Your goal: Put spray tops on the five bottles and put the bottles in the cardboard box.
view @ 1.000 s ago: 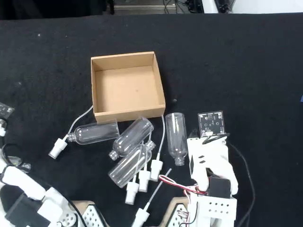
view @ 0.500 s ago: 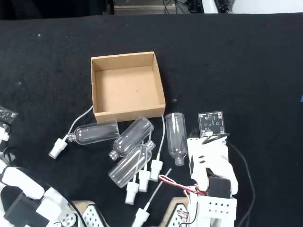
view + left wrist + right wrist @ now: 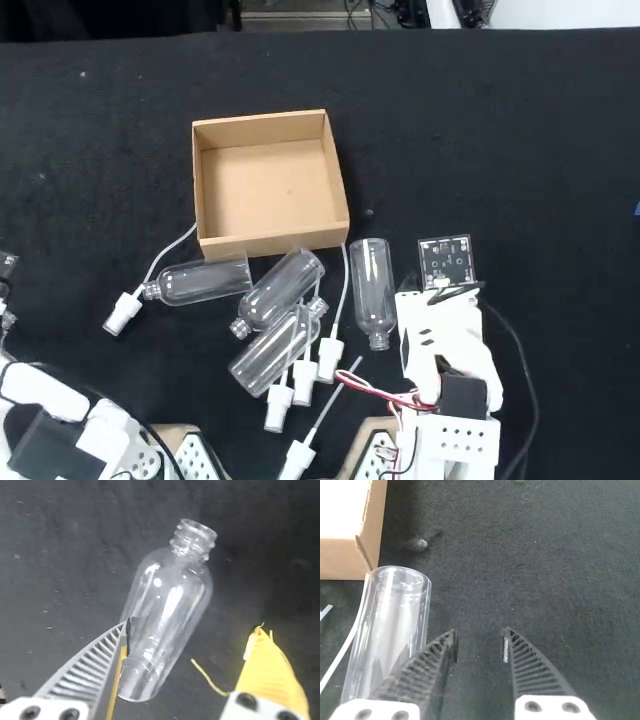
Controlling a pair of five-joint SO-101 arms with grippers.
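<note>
The cardboard box (image 3: 270,180) stands open. In front of it lie three uncapped clear bottles (image 3: 280,288) (image 3: 270,350) (image 3: 371,288), and a fourth bottle (image 3: 200,280) has a white spray top (image 3: 125,312) at its neck. Several loose spray tops (image 3: 303,380) lie close by. My right gripper (image 3: 478,642) is open over bare cloth, just beside a bottle (image 3: 390,630) near the box corner (image 3: 345,530). My left gripper (image 3: 191,627) is open around another uncapped bottle (image 3: 167,605); its grey finger (image 3: 100,665) touches the base and its yellow finger (image 3: 265,665) stands well clear.
Black cloth covers the table (image 3: 500,130), with free room behind and to the right of the box. The right arm (image 3: 445,340) sits at the front right beside the bottles. The left arm's body (image 3: 50,430) is at the front left corner.
At the left edge of the high view, the left arm's wrist has slid toward the front and further out of frame. The right arm, bottles and box have not moved.
</note>
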